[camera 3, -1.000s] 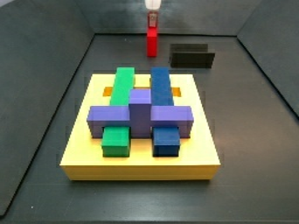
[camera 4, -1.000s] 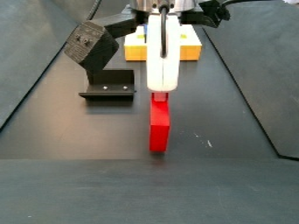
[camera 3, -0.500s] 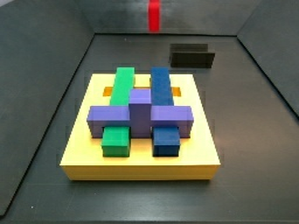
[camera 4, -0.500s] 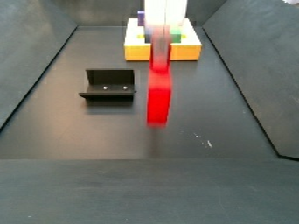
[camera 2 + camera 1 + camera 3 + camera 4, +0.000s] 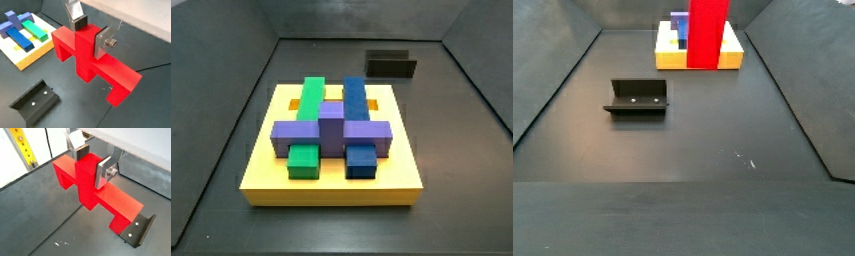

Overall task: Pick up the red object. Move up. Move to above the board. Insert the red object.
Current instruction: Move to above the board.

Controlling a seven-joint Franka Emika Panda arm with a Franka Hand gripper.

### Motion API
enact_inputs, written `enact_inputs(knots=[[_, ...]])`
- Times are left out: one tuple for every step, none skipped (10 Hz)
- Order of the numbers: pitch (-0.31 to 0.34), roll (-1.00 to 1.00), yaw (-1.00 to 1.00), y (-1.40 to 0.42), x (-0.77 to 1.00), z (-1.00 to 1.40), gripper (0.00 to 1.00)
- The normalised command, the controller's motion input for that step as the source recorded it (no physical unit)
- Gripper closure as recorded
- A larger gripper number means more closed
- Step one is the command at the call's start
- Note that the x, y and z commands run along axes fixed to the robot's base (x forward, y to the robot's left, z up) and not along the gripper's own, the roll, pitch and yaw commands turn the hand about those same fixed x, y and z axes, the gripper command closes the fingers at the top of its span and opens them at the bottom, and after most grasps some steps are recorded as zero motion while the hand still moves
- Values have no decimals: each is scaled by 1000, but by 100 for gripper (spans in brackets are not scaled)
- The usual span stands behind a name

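My gripper (image 5: pixel 92 164) is shut on the red object (image 5: pixel 93 190), with the flat silver fingers clamped on its central stem in both wrist views (image 5: pixel 91 34). The red object (image 5: pixel 90 62) hangs well above the dark floor. In a side view the red object (image 5: pixel 708 30) shows edge-on as a thin upright bar at the top of the frame, in front of the board (image 5: pixel 671 60); the gripper itself is out of that frame. The yellow board (image 5: pixel 331 185) carries a green block (image 5: pixel 310 100), a blue block (image 5: pixel 354 100) and a purple piece (image 5: pixel 331 130). Neither gripper nor red object shows in that view.
The dark fixture (image 5: pixel 637 97) stands on the floor between the near end and the board; it also shows in a side view (image 5: pixel 392 65) and in both wrist views (image 5: pixel 33 100) (image 5: pixel 137 230). Grey walls enclose the floor on the sides.
The gripper has risen with the red object, lifting it off the floor. Gripper and red object have left one side view; the gripper has also left the other.
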Motion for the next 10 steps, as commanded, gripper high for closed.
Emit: enact_inputs(knots=[[44, -14, 1000, -1400, -83, 150, 100], [44, -11, 1000, -1400, -86, 144, 100], [35, -3, 1000, -1400, -97, 144, 100], [34, -11, 1000, -1400, -101, 142, 100], [37, -9, 1000, -1400, -93, 147, 100], [36, -7, 1000, -1400, -90, 148, 100], [34, -9, 1000, -1400, -93, 154, 100], [34, -5, 1000, -1400, -91, 161, 100], [36, -4, 1000, -1400, -84, 166, 100], [42, -2, 1000, -1400, -71, 183, 100]])
